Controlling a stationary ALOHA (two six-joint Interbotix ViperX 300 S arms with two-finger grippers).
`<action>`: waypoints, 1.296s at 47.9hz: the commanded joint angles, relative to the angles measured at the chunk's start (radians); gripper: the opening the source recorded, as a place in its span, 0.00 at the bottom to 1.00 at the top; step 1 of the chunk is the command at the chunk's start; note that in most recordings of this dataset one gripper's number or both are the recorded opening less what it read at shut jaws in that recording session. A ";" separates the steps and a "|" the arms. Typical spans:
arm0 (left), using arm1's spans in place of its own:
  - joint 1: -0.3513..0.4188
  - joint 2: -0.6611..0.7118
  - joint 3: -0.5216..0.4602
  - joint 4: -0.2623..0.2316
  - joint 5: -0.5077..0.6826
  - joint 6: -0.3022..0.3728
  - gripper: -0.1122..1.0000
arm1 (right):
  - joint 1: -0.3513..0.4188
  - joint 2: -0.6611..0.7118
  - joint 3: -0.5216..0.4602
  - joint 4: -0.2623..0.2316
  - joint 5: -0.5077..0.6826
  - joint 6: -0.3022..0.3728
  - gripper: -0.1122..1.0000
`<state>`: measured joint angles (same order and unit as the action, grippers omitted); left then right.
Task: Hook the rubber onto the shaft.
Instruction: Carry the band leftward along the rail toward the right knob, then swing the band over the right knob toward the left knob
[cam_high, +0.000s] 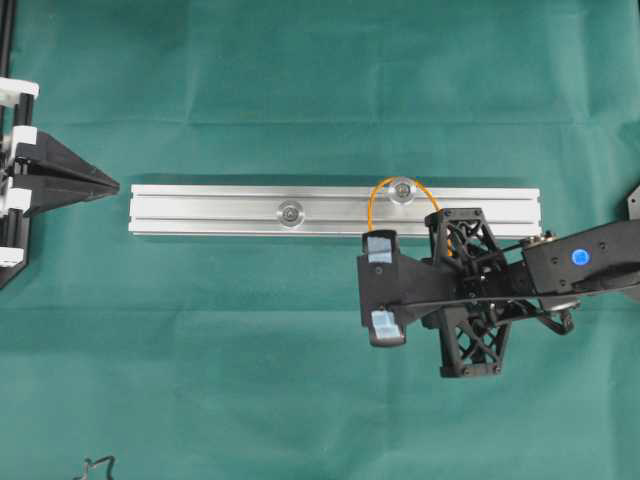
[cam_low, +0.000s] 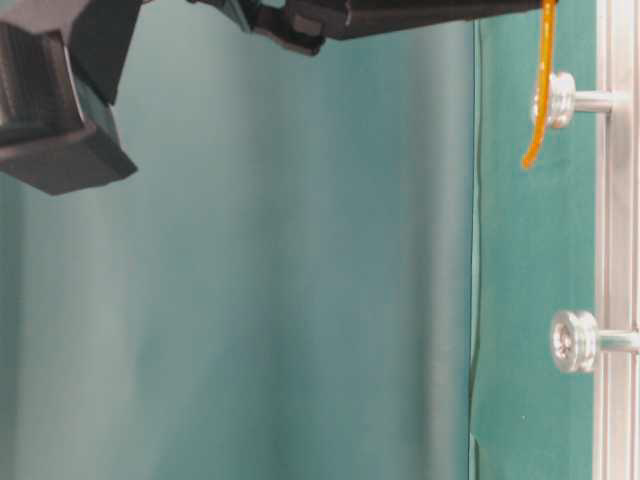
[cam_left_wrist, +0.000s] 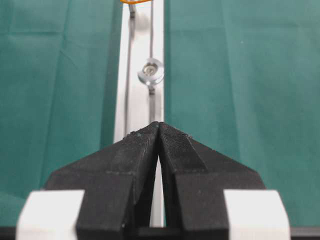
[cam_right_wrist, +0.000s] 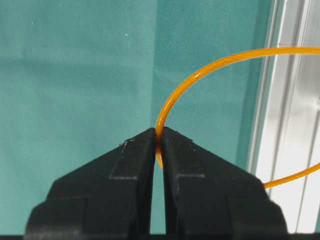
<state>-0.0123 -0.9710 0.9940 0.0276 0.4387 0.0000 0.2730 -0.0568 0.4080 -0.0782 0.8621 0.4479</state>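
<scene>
**Rubber Band Held at the Right-Hand Shaft**

The rubber (cam_right_wrist: 186, 85) was a thin, glossy orange loop of round section, bowed into an open arc. The right gripper (cam_right_wrist: 159, 142) was clamped on the rubber, the strand pinched between its closed black fingertips (cam_right_wrist: 135, 150). In the overhead view, the loop arched around the 12 o'clock side of the right-hand shaft (cam_high: 402, 190), a short silver post with a flanged head standing on the aluminium rail (cam_high: 200, 210). The second shaft (cam_high: 290, 212) stood at 9 o'clock from the first, apart from the band. The left gripper (cam_left_wrist: 159, 131) sat fully closed on nothing, beyond the rail's 9 o'clock end, over the green cloth (cam_high: 300, 100).
</scene>
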 joint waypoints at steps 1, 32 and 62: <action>-0.003 0.006 -0.032 0.003 -0.005 -0.002 0.10 | 0.006 -0.011 -0.026 0.011 -0.003 0.057 0.16; -0.003 0.002 -0.032 0.003 -0.005 -0.002 0.10 | 0.006 0.058 -0.118 0.072 -0.003 0.301 0.16; -0.003 0.000 -0.032 0.003 -0.005 0.000 0.10 | 0.006 0.100 -0.173 0.067 -0.003 0.574 0.16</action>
<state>-0.0123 -0.9741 0.9925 0.0276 0.4387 0.0000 0.2730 0.0552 0.2638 -0.0138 0.8636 1.0078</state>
